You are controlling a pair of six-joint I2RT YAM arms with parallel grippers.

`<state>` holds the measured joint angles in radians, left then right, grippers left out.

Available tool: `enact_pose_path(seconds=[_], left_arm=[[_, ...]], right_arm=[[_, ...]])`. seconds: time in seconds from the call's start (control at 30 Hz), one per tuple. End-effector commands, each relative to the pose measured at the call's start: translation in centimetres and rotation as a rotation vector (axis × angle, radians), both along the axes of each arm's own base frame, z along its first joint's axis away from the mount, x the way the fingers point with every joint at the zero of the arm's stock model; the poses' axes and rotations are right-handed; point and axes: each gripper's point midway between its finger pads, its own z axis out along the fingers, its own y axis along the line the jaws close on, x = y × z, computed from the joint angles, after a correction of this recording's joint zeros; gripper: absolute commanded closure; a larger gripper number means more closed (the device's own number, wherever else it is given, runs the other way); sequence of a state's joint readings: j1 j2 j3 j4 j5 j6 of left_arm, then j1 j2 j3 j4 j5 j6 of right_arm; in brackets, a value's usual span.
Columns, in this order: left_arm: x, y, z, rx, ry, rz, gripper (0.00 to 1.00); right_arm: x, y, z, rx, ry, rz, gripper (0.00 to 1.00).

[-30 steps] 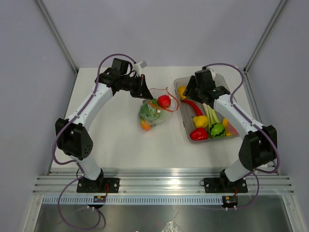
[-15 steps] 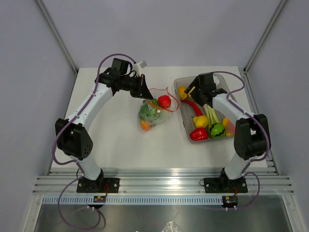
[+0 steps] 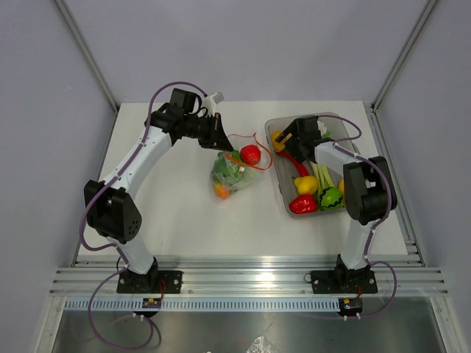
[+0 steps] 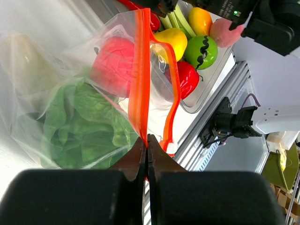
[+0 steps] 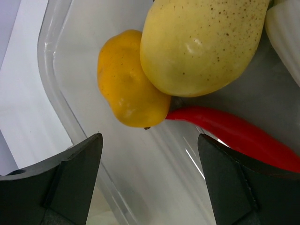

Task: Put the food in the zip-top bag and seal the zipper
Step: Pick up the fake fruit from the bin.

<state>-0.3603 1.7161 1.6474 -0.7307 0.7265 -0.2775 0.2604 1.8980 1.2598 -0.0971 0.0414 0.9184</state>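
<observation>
Midway across the counter (image 3: 176, 213), a little toward its far edge, lies the zip-top bag (image 3: 234, 172), clear and crumpled, with its mouth at its far end. The left pincer (image 4: 147, 140) is pressed together on the zipper (image 4: 140, 70). The wrist view shows the red-orange strip running straight in between the two black fingers (image 4: 136, 157), while the strip's other half bows away in a loop beside it. Inside the bag sit a green lettuce leaf (image 4: 84, 122) and a red tomato (image 4: 115, 65). A pale, whitish piece (image 4: 23, 56) lies behind the film and is too blurred to name, perhaps garlic. An orange piece (image 3: 221, 191) shows at the bag's near end.

Toward the right edge of the counter stands the grey translucent tub (image 3: 280, 190). The right pincer (image 5: 147, 140) hangs spread wide over the tub's far left corner, touching nothing. Between and just beyond its fingers rests a small orange-yellow fruit (image 5: 129, 91) by the tub wall. It touches a larger pale yellow speckled fruit (image 5: 201, 42), and the tip of a red chilli (image 5: 234, 136) reaches up to it. Further toward the near edge, the tub holds a yellow pepper (image 3: 306, 184), a red pepper (image 3: 302, 204), a green vegetable (image 3: 330, 197) and pale green stalks (image 3: 324, 175).
</observation>
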Motion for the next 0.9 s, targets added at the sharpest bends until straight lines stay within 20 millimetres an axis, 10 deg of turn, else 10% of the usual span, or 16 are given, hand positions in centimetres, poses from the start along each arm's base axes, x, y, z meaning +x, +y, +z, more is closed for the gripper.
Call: enact_pose_path(seconds=[0.0, 0.6, 0.87], left_arm=[[0.8, -0.7, 2.8, -0.047, -0.093, -0.017, 1.0], [0.7, -1.0, 2.7, -0.046, -0.088, -0.033, 1.0], [0.4, -0.8, 2.9, -0.041, -0.098, -0.034, 1.0]], right_arm=[[2.6, 0.2, 1.9, 0.018, -0.072, -0.004, 0.11], [5.3, 1.2, 0.1, 0.063, -0.096, 0.001, 0.23], [4.5, 1.0, 2.3, 0.085, -0.138, -0.013, 0.66]])
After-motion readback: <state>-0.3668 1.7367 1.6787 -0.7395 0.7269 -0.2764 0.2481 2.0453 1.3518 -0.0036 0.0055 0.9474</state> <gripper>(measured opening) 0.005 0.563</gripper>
